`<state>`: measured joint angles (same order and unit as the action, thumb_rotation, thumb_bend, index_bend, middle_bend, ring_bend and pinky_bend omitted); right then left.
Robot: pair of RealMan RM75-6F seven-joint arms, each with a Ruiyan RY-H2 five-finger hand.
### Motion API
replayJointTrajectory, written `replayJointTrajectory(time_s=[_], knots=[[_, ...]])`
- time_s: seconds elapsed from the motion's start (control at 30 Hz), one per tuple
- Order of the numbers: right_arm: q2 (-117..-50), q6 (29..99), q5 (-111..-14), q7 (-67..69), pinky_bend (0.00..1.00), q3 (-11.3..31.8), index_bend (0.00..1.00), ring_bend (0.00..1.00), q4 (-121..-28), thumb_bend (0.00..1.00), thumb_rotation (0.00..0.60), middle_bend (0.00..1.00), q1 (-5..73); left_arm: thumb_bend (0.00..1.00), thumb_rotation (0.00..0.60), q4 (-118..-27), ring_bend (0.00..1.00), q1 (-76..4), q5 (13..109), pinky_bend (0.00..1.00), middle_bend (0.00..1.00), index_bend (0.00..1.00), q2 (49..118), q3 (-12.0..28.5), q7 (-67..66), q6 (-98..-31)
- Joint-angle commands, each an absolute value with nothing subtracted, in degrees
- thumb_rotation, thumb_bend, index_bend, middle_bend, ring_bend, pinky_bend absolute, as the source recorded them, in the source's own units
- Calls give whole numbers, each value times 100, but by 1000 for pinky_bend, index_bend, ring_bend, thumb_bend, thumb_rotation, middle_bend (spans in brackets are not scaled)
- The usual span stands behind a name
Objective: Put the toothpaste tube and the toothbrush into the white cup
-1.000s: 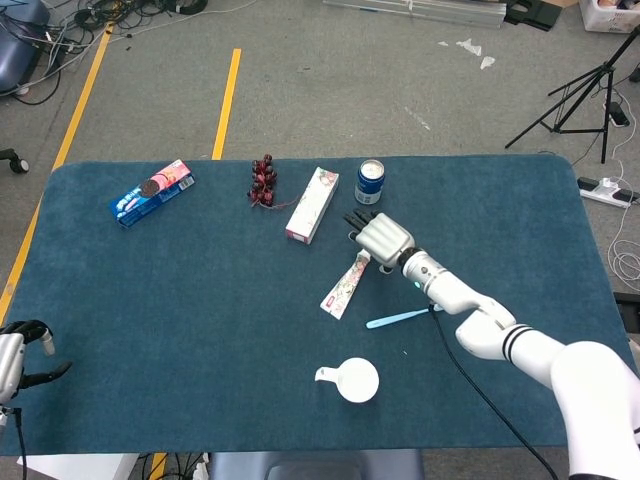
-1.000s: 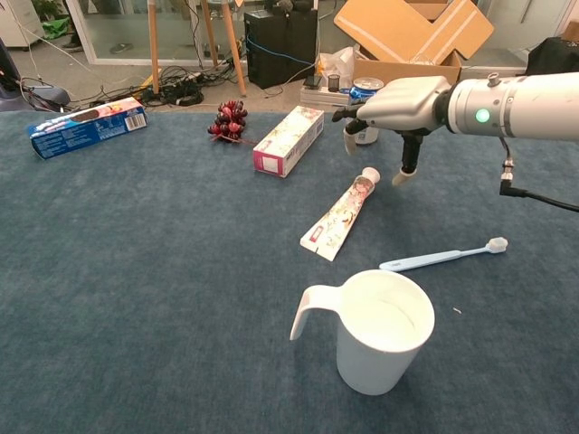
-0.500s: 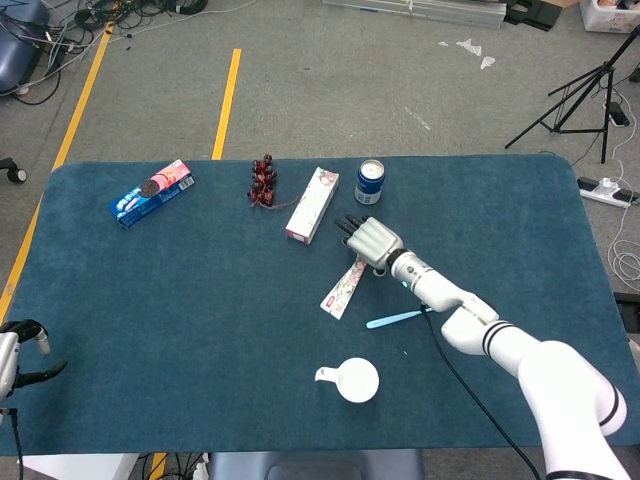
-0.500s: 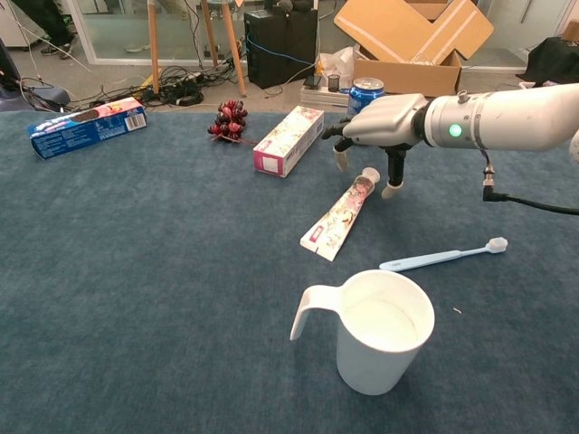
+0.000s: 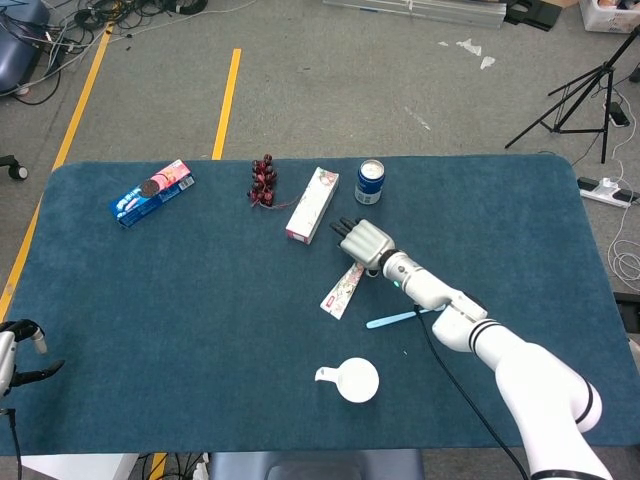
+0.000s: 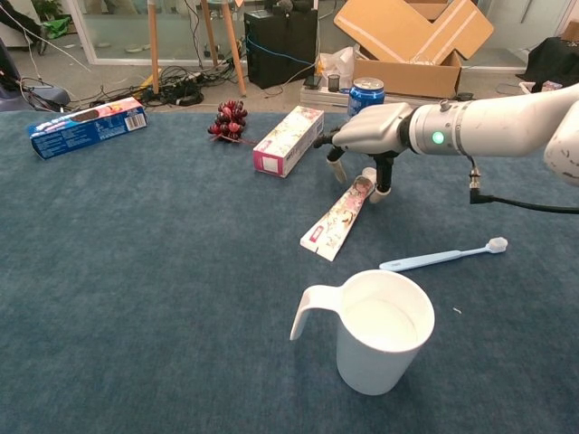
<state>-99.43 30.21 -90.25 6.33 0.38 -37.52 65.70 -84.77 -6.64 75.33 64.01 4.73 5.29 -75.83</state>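
Observation:
The toothpaste tube (image 5: 342, 288) (image 6: 335, 220) lies flat on the blue cloth, its cap end pointing to the far right. My right hand (image 5: 362, 240) (image 6: 369, 134) hovers low over that cap end. Its fingers (image 6: 336, 172) point down on either side of the cap and stay apart, so I see no grip. The light blue toothbrush (image 5: 397, 318) (image 6: 443, 256) lies to the right of the tube. The white cup (image 5: 355, 380) (image 6: 380, 330) stands upright and empty near the front edge. My left hand (image 5: 18, 350) hangs off the table's left front corner, holding nothing.
A pink and white carton (image 5: 312, 204) (image 6: 289, 140) lies just left of my right hand, and a blue can (image 5: 370, 182) (image 6: 365, 89) stands behind it. Dark grapes (image 5: 263, 180) and a blue biscuit box (image 5: 152, 192) sit at the far left.
My right hand has moved left and lower, from beside the tube's cap to directly over it, with its fingers now straddling the cap. Tube, toothbrush and cup have not moved.

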Motion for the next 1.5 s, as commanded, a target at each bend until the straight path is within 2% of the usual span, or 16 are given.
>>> replayJointTrajectory(time_s=[0.03,0.27,0.5,0.67,0.87,1.07,1.5], knots=[[-10001,3004,-9052,698,255,-1,434,0,-3663,103,600,17,6601,0,600,-8476,356,-666,7516,397,447,648,6397,475,532,-7565],[-10149,2949,-9085,839,255,-70,485,0,-3417,120,600,17,6660,0,600,-8465,356,-671,7471,397,447,648,6390,483,541,-7521],[-10214,3019,-9106,928,255,-115,588,0,-3269,128,600,25,6656,0,600,-8475,356,-664,7469,397,447,648,6388,483,531,-7528],[-10137,3130,-9088,887,255,-112,639,0,-3339,128,600,39,6610,0,600,-8517,356,-648,7520,397,447,648,6378,468,517,-7578],[-9945,3269,-9004,747,255,-50,657,0,-3622,128,600,44,6527,0,600,-8575,356,-625,7595,397,447,648,6362,449,495,-7655],[-9457,3505,-8809,437,255,105,658,0,-4411,130,600,44,6364,0,600,-8657,356,-590,7711,397,447,648,6327,420,488,-7769],[-7582,4039,-7623,-1020,255,623,658,0,-7664,138,600,44,5709,0,600,-8860,356,-504,8041,397,447,648,6228,320,498,-8037]])
